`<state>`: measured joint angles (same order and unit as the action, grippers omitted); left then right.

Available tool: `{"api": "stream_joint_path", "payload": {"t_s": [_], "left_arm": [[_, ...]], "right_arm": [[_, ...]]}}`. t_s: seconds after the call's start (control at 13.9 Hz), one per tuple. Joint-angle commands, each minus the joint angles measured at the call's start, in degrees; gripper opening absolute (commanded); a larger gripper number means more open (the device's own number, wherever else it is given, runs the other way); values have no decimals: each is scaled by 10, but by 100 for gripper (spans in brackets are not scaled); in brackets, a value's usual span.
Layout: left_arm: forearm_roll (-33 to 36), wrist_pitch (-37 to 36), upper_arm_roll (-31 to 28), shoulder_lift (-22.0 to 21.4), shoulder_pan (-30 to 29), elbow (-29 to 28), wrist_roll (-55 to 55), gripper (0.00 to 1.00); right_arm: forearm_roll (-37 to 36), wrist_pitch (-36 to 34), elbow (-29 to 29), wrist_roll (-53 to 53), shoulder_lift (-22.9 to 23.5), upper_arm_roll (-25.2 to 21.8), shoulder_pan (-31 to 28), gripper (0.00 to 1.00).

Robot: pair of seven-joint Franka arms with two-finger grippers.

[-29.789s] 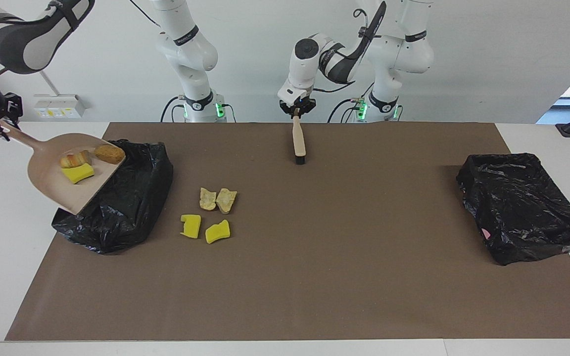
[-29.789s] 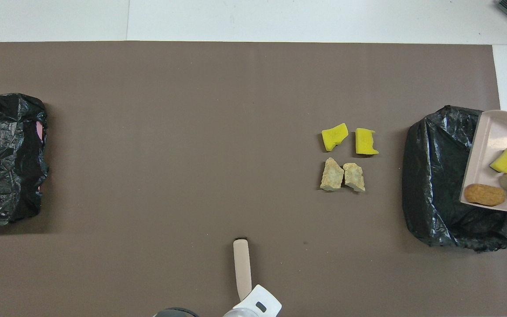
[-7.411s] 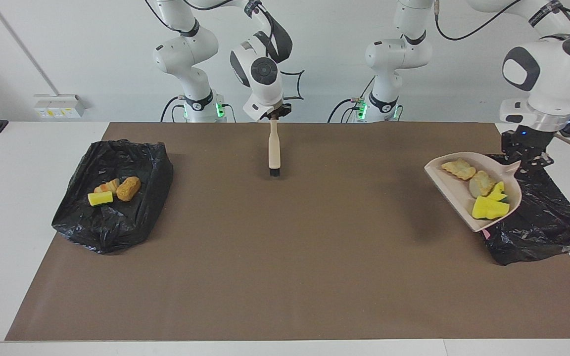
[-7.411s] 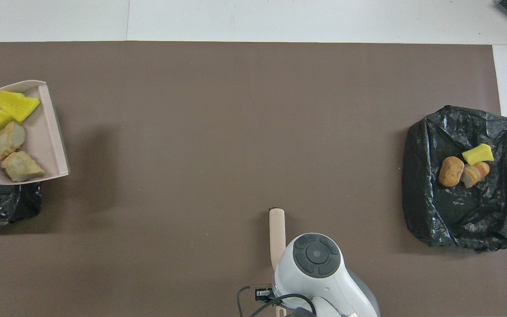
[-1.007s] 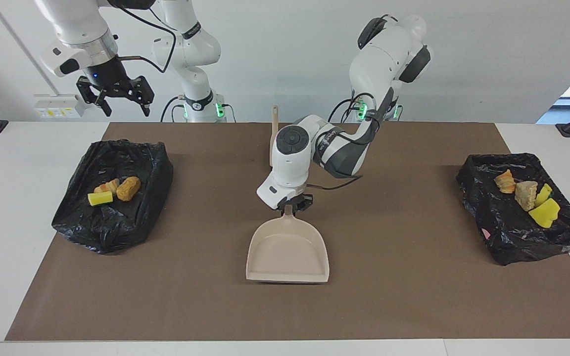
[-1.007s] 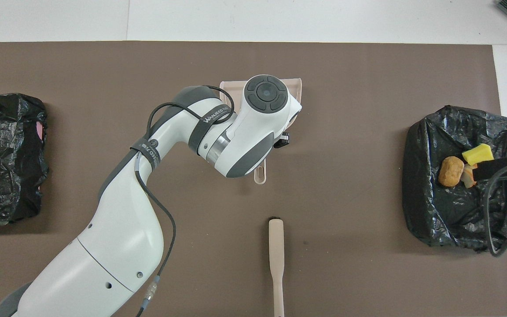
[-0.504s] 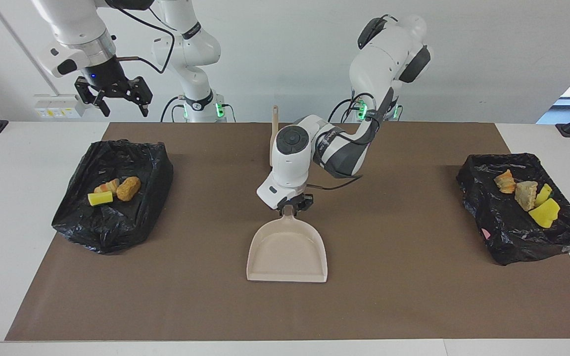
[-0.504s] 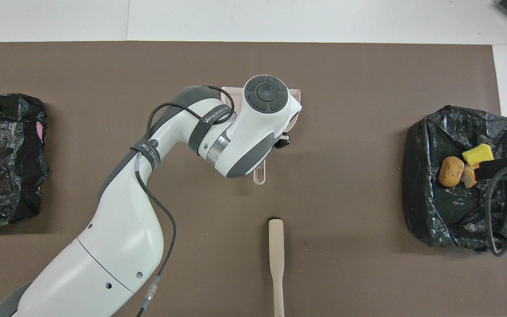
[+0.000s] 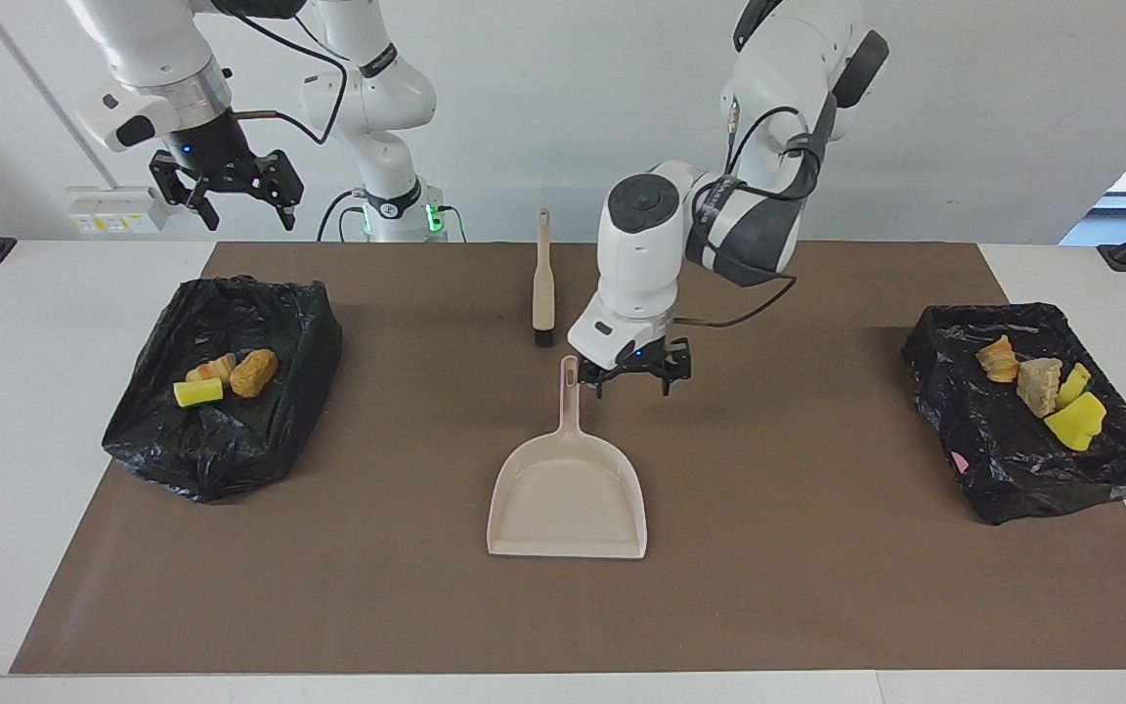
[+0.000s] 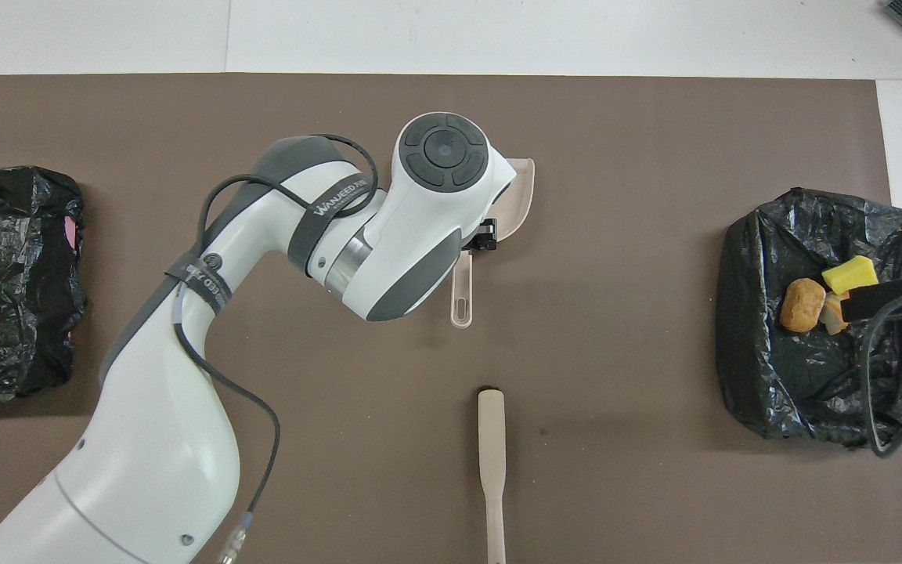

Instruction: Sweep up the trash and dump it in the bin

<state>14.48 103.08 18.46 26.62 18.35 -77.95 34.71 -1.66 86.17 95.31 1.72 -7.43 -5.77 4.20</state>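
The beige dustpan (image 9: 568, 494) lies flat on the brown mat (image 9: 778, 587) in the middle of the tabletop (image 9: 45, 411), its pan bare and its handle pointing toward the robots. The left tool (image 9: 633, 376) hangs well above the tabletop near the pan end of that handle, toward the left arm's end of the tabletop, with its fingers spread apart and nothing between them; it does not touch the dustpan. From overhead the left arm's big white wrist covers most of the pan, and only one corner (image 10: 520, 196) and the handle show.

The brush (image 9: 542, 284) lies on the mat nearer to the robots than the dustpan, bristles toward the dustpan, well apart from both tools.

All the trash is in the two black bag-lined bins. In the bin (image 9: 231, 460) at the right arm's end lie three pieces close together: a yellow sponge scrap (image 9: 197, 392), a brown bread chunk (image 9: 253, 373) and a striped roll piece (image 9: 213, 369). In the bin (image 9: 1013, 469) at the left arm's end lie four: an orange-brown crust (image 9: 997, 359), a tan bread chunk (image 9: 1039, 384) and two yellow sponge pieces (image 9: 1075, 417) touching each other.

The right tool (image 9: 227, 196) waits up in the air at the right arm's end, above its bin, fingers wide apart and holding nothing.
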Motion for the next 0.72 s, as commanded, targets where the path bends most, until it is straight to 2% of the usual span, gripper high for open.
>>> {"api": "stream_joint_path", "payload": {"t_s": [0.0,0.14,0.29,0.43,0.65], "left_arm": [[-43,5,-59,-82,-8,-75,-84,100],[-102,4,-125,-152,-7,-121,-195,100],[-120,-19,-166,-207,-9,-154,-268,100],[-121,-78,-201,-243,-9,-162,-334,100],[-122,-107,-249,-285,-10,-164,-384,100]], "right_arm": [[0,-1,-2,7,0,3,-4,100],[0,-1,-2,7,0,3,-4,100],[0,-1,-1,7,0,3,-4,100],[0,-1,-1,7,-1,3,-4,100],[0,0,-1,7,-1,2,-4,100]]}}
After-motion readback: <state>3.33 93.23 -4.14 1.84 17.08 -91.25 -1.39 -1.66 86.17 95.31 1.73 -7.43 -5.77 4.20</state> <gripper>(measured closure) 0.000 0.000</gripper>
